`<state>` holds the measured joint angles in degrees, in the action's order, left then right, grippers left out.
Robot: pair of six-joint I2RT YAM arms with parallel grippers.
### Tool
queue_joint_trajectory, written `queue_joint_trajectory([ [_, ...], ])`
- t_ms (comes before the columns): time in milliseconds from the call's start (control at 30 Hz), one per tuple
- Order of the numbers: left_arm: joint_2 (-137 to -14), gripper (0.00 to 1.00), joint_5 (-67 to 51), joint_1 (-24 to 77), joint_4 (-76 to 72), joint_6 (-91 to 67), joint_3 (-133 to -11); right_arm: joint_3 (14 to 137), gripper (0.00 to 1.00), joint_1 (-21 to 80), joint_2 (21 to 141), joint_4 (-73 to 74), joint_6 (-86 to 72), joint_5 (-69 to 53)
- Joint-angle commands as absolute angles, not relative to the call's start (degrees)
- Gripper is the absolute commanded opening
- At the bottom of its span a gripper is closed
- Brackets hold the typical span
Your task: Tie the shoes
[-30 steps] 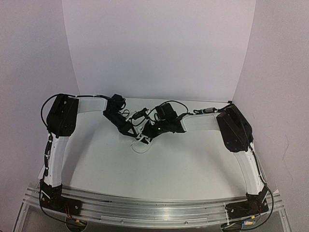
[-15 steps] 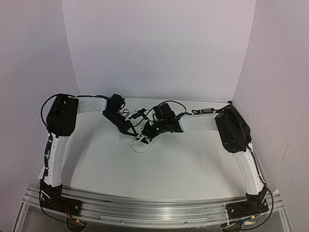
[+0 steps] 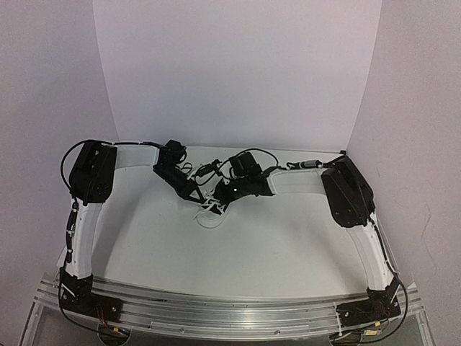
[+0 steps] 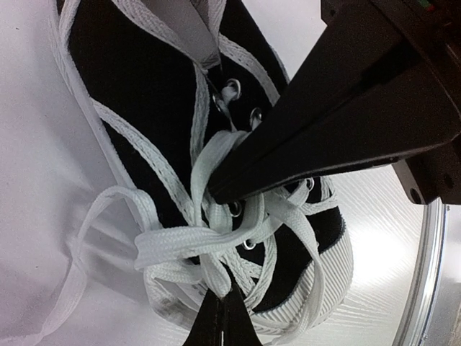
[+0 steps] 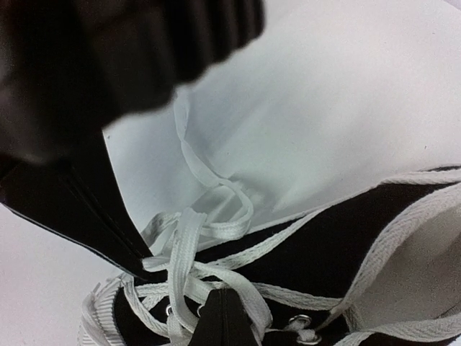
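Observation:
The black sneaker (image 4: 137, 94) with white ribbed sole (image 4: 337, 268) lies on the table at centre back, mostly hidden under both grippers in the top view (image 3: 209, 204). Its white laces (image 4: 176, 241) are bunched over the eyelets. My left gripper (image 4: 222, 316) is shut on a lace strand beside the knot. My right gripper (image 5: 229, 316) is shut on another lace strand (image 5: 248, 288) over the black canvas (image 5: 346, 245). The two grippers meet tip to tip over the shoe, left (image 3: 197, 194) and right (image 3: 219, 195). A loose lace loop (image 3: 209, 218) trails in front.
The white table (image 3: 274, 238) has white walls behind and at both sides. The metal rail (image 3: 230, 311) with both arm bases runs along the near edge. Cables loop over both wrists at the back.
Both grippers have hardly moved over the shoe, but have now shut on the laces. The strands between them look pulled a little more taut.

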<state>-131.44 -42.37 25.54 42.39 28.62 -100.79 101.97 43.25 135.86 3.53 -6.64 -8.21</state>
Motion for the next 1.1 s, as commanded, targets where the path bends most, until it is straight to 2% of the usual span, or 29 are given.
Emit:
queue_joint_trajectory([
  [0,-130.2,0.00,-37.7,25.8,38.2,28.6,-100.7,100.1,0.00,41.9,128.7,0.8,-12.2,-8.0],
  [300,-129.9,0.00,-38.1,25.8,38.7,28.2,-101.7,95.7,0.00,40.9,124.8,-5.3,-16.1,-8.3],
  [633,-130.2,0.00,-37.9,25.8,39.2,28.9,-102.9,96.0,0.00,39.6,125.5,-7.1,-18.8,-6.2],
  [800,-129.9,0.00,-35.6,25.8,38.6,29.7,-101.9,89.9,0.00,38.5,122.0,-7.2,-20.2,-1.1],
  [1067,-130.8,0.00,-31.1,25.8,37.8,32.4,-103.6,81.5,0.00,37.3,119.2,-7.5,-22.8,0.0],
])
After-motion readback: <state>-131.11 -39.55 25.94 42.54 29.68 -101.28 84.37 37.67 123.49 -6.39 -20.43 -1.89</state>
